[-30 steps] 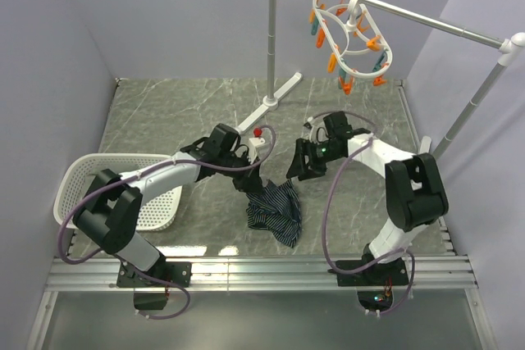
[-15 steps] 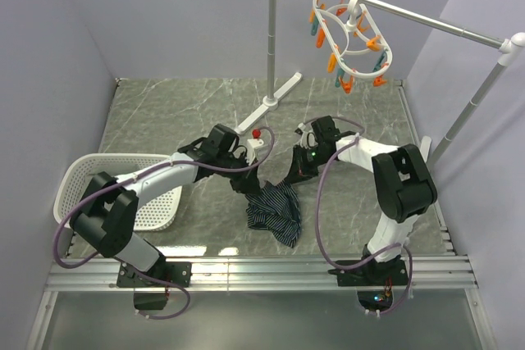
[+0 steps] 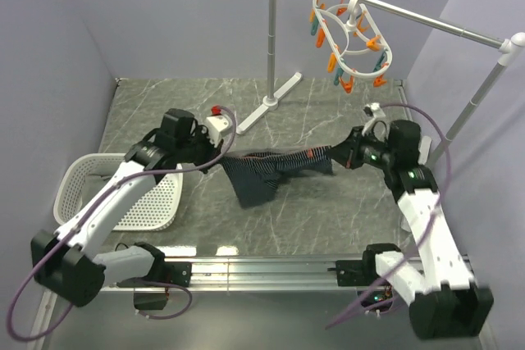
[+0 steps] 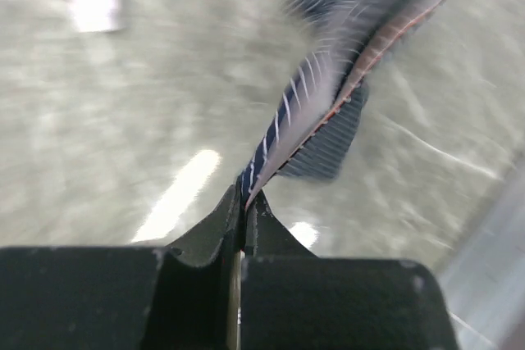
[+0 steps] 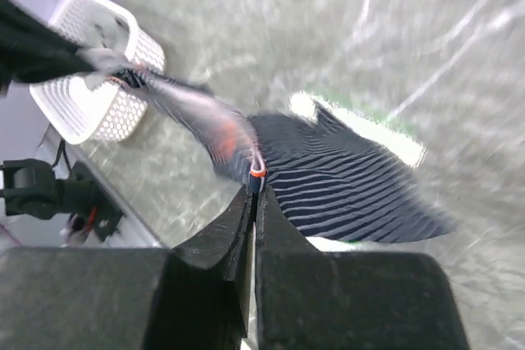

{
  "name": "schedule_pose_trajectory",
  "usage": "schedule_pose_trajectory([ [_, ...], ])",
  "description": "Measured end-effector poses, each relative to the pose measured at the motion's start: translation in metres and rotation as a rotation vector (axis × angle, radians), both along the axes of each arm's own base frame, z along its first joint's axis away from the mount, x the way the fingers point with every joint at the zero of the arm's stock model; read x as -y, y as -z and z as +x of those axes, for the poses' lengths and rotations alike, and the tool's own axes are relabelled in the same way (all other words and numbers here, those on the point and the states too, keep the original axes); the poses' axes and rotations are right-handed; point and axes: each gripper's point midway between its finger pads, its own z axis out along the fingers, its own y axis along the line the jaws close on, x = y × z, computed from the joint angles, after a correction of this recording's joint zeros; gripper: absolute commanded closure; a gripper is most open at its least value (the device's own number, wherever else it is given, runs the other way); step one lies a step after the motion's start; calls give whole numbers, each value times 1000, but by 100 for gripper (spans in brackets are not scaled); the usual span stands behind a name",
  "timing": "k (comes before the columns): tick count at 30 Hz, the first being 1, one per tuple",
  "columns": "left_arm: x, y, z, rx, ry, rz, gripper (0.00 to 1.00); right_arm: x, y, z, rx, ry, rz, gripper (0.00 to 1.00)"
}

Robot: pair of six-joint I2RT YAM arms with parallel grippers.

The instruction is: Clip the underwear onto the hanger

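The underwear (image 3: 271, 167), dark navy with thin light stripes and orange-red trim, is stretched out above the table between my two grippers. My left gripper (image 3: 220, 161) is shut on its left end; in the left wrist view the cloth (image 4: 328, 96) runs up out of the closed jaws (image 4: 244, 196). My right gripper (image 3: 335, 153) is shut on the right end, pinching the orange trim (image 5: 257, 173) at the fingertips (image 5: 254, 190). The hanger (image 3: 353, 38), a white oval with orange and teal pegs, hangs from the rail at the back right, apart from both grippers.
A grey metal rail stand (image 3: 275, 34) rises at the back centre, with its rail (image 3: 426, 20) running right to a second post (image 3: 484, 92). A white mesh basket (image 3: 135, 194) sits at the left under my left arm. Walls close in on both sides.
My right gripper has shut on the underwear's edge. Both arms then pulled apart, left arm leftwards and right arm rightwards, lifting the bunched cloth and stretching it out flat between them.
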Motion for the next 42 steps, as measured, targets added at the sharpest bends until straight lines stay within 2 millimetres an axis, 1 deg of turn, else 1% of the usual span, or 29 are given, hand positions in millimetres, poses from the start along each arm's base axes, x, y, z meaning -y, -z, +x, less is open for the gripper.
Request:
schedule_pose_trajectory([
  [3, -21, -26, 9, 117, -97, 24, 100, 7, -37, -20, 180, 28, 5, 100],
  [6, -25, -53, 9, 194, -104, -3, 100, 11, -66, -29, 302, 42, 2, 100],
  [8, -23, -71, 1, 232, -70, -27, 100, 13, -75, -33, 337, 45, -8, 100],
  [9, -23, -77, -6, 243, -44, -33, 100, 14, -78, -36, 348, 45, -14, 100],
  [11, -23, -82, -21, 245, 10, -40, 100, 15, -76, -45, 352, 43, -26, 100],
  [13, -25, -82, -40, 232, 63, -41, 100, 14, -75, -58, 355, 33, -31, 100],
  [16, -28, -82, -69, 212, 134, -51, 100, 11, -77, -79, 389, 10, -27, 100],
  [18, -30, -82, -84, 203, 166, -57, 100, 9, -83, -92, 427, -6, -20, 100],
  [19, -30, -81, -91, 183, 178, -58, 100, 8, -85, -95, 438, -13, -14, 100],
  [21, -30, -80, -97, 148, 190, -57, 100, 7, -82, -92, 431, -12, -4, 100],
  [22, -29, -79, -96, 117, 195, -51, 100, 7, -76, -86, 406, -5, 2, 100],
  [23, -26, -75, -91, 81, 195, -40, 100, 9, -66, -76, 358, 10, 5, 100],
  [24, -23, -69, -84, 42, 191, -28, 100, 10, -55, -65, 307, 26, 7, 100],
  [26, -15, -47, -63, -64, 171, 8, 98, 15, -24, -32, 165, 71, 0, 100],
  [27, -11, -29, -50, -129, 155, 35, 96, 18, -12, -19, 121, 90, -5, 100],
  [29, -5, 11, -27, -256, 117, 89, 92, 24, 26, 7, 4, 132, -24, 100],
  [31, -1, 52, -9, -366, 73, 144, 91, 28, 66, 23, -105, 168, -51, 100],
  [32, 0, 70, -1, -410, 53, 169, 90, 30, 79, 28, -143, 178, -59, 100],
  [34, 3, 97, 16, -458, 21, 207, 89, 32, 102, 41, -198, 199, -78, 100],
  [35, 5, 109, 26, -471, 4, 227, 89, 34, 113, 46, -221, 211, -87, 100],
  [36, 7, 120, 37, -475, -11, 244, 89, 35, 120, 50, -236, 218, -93, 100],
  [38, 11, 137, 58, -477, -33, 268, 88, 39, 136, 57, -266, 240, -111, 100],
  [40, 15, 147, 75, -467, -51, 279, 85, 43, 146, 67, -288, 263, -128, 99],
  [41, 18, 152, 85, -456, -62, 283, 83, 45, 149, 72, -292, 270, -134, 82],
  [42, 19, 154, 91, -449, -67, 284, 77, 46, 150, 78, -295, 281, -138, 76],
])
